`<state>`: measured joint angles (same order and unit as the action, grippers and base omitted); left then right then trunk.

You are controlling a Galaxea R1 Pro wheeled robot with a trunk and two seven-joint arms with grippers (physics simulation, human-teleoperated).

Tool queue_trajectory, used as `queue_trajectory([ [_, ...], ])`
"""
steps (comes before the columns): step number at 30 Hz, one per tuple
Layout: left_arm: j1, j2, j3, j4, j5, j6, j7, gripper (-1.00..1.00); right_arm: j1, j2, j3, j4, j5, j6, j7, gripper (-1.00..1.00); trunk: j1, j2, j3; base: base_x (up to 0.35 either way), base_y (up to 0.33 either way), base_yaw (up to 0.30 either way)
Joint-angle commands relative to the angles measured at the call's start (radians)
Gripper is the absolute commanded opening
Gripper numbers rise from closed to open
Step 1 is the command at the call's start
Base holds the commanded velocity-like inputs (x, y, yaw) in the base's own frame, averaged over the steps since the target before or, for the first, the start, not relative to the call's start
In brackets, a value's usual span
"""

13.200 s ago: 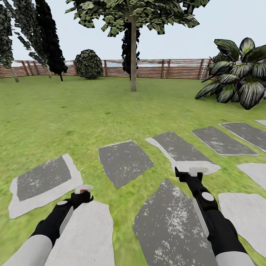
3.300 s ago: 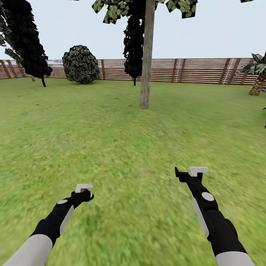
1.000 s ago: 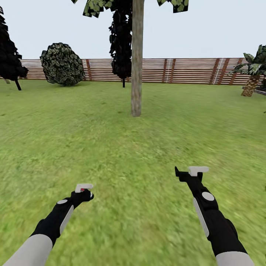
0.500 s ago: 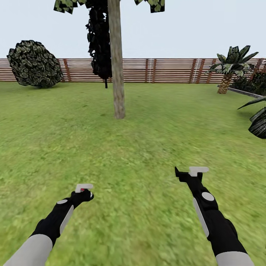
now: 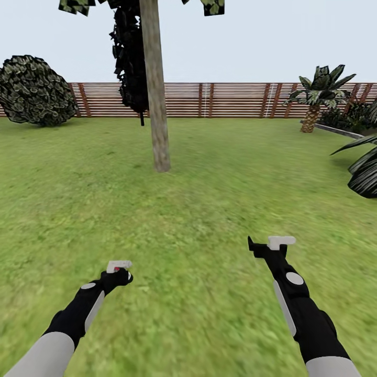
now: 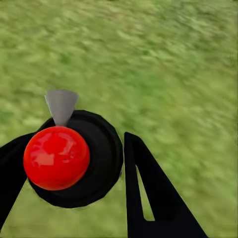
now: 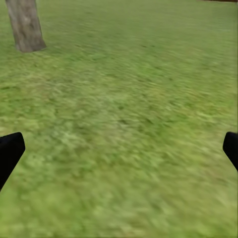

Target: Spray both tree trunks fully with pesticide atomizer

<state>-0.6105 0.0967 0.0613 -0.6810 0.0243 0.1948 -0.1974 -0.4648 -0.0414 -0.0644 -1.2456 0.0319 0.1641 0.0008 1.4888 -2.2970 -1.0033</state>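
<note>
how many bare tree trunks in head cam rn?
1. The tree trunk rises from the lawn left of centre, ahead of the fence. A dark tree behind it shows only a thin stem; others may lie outside the view.

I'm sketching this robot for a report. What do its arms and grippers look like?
Both arms have light grey upper sleeves and black forearms, each bearing a pale grey stripe and a round pale grey disc. The left gripper and the right gripper are black with a whitish piece at the tip. In the wrist views the fingers are flat, black and tapered. No cables show.
</note>
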Motion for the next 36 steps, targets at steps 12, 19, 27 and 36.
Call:
queue_trajectory([
  [12, 0.0, 0.0, 0.0, -0.002, 0.0, 0.0, -0.001, -1.0, 0.0, 0.0, 0.0, 0.0, -0.001, 0.0, 0.001, 1.0, 0.0, 0.0, 0.0, 0.34, 0.0, 0.0],
  [19, 0.0, 0.0, 0.0, -0.002, 0.0, 0.0, -0.001, -1.0, 0.0, 0.0, 0.0, 0.0, 0.0, 0.0, 0.001, 1.0, 0.0, 0.0, 0.0, 0.34, 0.0, 0.0],
  [27, 0.0, 0.0, 0.0, -0.002, 0.0, 0.0, -0.001, -1.0, 0.0, 0.0, 0.0, 0.0, 0.0, 0.0, 0.0, 1.0, 0.0, 0.0, 0.0, 0.34, 0.0, 0.0],
  [36, 0.0, 0.0, 0.0, -0.002, 0.0, 0.0, -0.001, -1.0, 0.0, 0.0, 0.0, 0.0, -0.001, 0.0, 0.0, 1.0, 0.0, 0.0, 0.0, 0.34, 0.0, 0.0],
])
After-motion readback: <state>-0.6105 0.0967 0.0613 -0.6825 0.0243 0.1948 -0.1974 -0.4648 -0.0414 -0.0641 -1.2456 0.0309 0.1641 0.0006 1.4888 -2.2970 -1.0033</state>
